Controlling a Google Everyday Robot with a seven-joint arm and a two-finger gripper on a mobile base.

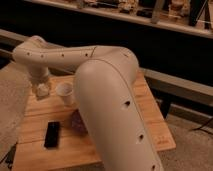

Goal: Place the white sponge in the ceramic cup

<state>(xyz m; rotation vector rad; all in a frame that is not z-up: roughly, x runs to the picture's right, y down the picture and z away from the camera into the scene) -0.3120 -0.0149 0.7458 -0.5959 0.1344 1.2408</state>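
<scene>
My gripper point(42, 89) is empty near the bench's point(31, 120) left edge (ceramic cup point(65, 93) just beside); swinging low could topple it.

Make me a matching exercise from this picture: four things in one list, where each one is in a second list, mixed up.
Things: 1 gripper; 2 cup; 3 phone; 4 bowl.
Places: A flat near the table's front edge; B partly hidden behind the arm; C over the table's far left part; D upright just beside the gripper.
Pairs: 1-C, 2-D, 3-A, 4-B.
</scene>
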